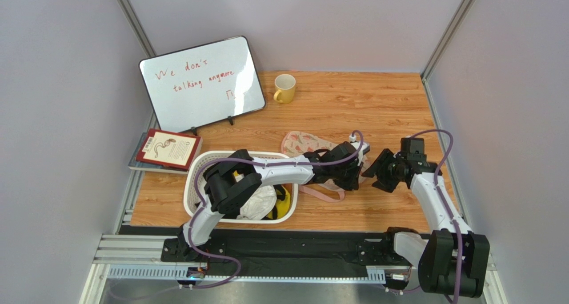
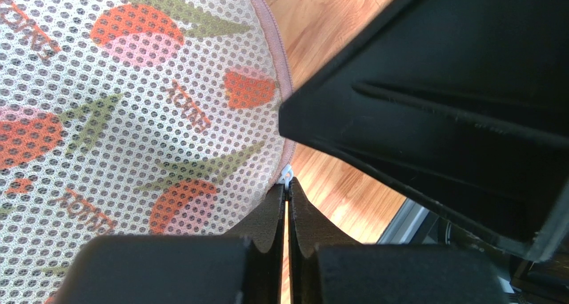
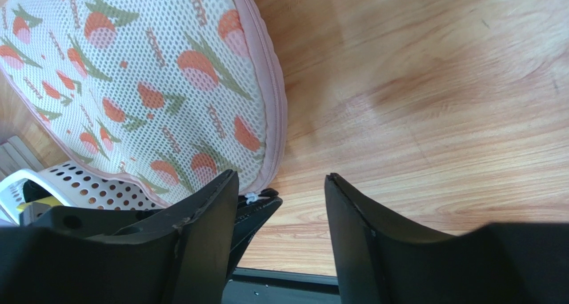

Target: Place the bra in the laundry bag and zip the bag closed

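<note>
top external: mug (image 1: 284,88) beyond laundry bag (image 1: 304,144)

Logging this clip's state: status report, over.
Left hand shut at laundry bag zip edge. Right hand open, empty, beside it. Bra not in sight. Nothing blocking.

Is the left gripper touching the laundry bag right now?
Touching. The left wrist view shows the left gripper shut, its tips pinching the pink zip edge of the laundry bag.
</note>
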You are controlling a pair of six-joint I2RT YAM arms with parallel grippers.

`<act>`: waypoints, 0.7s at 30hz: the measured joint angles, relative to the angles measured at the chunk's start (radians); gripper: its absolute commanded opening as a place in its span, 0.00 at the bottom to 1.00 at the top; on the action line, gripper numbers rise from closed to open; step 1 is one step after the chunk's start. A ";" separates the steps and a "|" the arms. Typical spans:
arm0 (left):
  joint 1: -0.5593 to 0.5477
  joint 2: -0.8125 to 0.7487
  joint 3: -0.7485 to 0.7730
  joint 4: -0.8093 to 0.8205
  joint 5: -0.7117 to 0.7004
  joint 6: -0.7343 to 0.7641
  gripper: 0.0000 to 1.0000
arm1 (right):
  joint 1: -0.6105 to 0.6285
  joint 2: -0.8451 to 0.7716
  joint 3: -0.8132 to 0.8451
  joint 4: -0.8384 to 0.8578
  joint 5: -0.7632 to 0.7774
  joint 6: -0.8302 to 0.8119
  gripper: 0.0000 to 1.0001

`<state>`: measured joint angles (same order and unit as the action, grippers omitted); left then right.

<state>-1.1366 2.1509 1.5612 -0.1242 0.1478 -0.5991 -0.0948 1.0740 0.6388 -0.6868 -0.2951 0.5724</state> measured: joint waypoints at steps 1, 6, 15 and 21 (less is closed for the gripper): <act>0.000 0.000 0.000 0.000 0.000 0.000 0.00 | 0.000 -0.003 -0.006 -0.002 -0.003 0.005 0.46; 0.000 0.000 0.006 -0.008 0.005 0.000 0.00 | 0.000 -0.024 -0.066 0.030 -0.034 0.050 0.38; 0.000 0.000 0.009 -0.014 0.012 0.000 0.00 | 0.000 -0.005 -0.119 0.145 -0.055 0.140 0.24; 0.000 0.000 0.009 -0.010 0.018 0.000 0.00 | 0.000 0.018 -0.130 0.198 -0.058 0.191 0.00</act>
<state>-1.1362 2.1509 1.5700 -0.1341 0.1654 -0.5987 -0.0944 1.0916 0.5091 -0.4889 -0.3531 0.7631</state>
